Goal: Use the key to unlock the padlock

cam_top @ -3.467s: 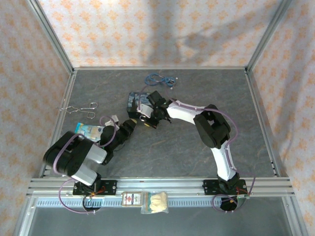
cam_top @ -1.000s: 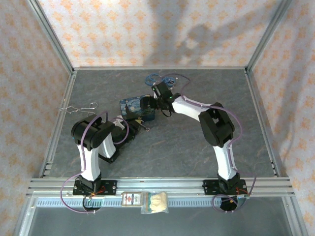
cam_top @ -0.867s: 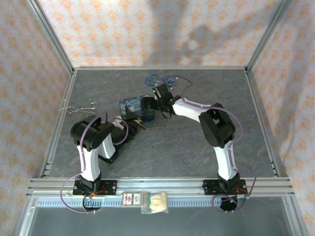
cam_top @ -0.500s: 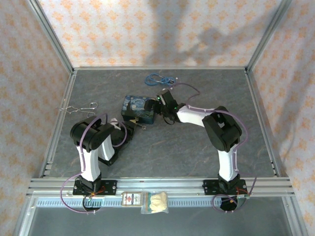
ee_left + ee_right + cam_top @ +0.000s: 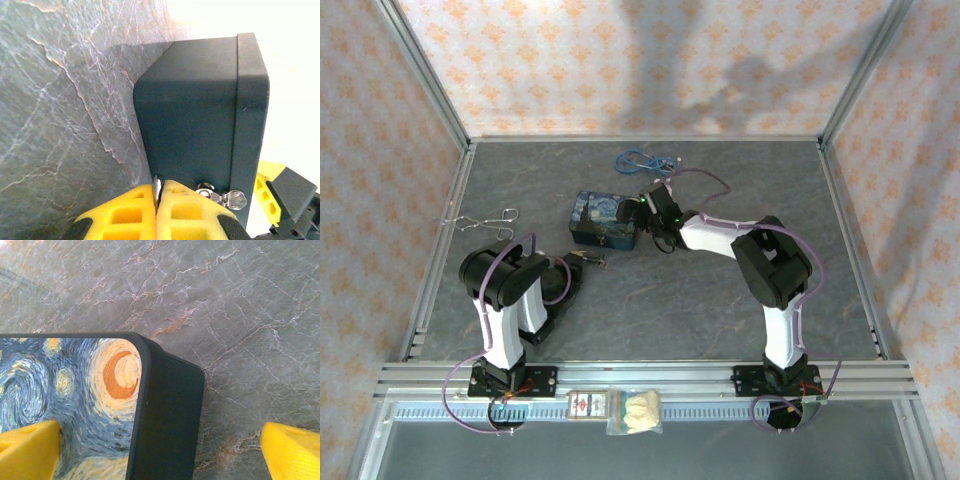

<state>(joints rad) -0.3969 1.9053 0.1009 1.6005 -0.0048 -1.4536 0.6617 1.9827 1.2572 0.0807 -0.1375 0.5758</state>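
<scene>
Dark grey veined table (image 5: 720, 290), aluminium frame, orange-patterned wallpaper walls. Key (image 5: 156, 184) — a thin flat silvery sliver, edge-on in the left wrist view, clenched between the left gripper (image 5: 157, 192) pads. Its long axis runs along the fingers, tip poking past them toward the dark side wall of the painted tin (image 5: 200, 115). Small silvery fitting (image 5: 222, 196) on that wall — padlock or clasp, can't tell. Right gripper (image 5: 161, 447) jaws released wide, straddling the tin's corner.
</scene>
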